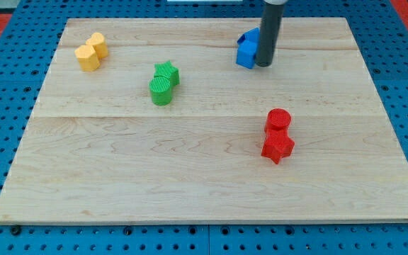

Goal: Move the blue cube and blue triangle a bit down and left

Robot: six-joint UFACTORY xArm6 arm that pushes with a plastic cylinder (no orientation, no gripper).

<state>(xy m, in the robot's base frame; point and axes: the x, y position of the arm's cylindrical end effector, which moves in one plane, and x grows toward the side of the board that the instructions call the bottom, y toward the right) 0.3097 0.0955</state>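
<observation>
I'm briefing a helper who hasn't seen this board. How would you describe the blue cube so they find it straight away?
Start at the wooden board and go to its top edge, right of centre, where my tip comes down. The only two blue blocks sit there, touching. The blue cube is the lower, nearer one, right against my tip's left side; the blue triangle peeks out just above it.
</observation>
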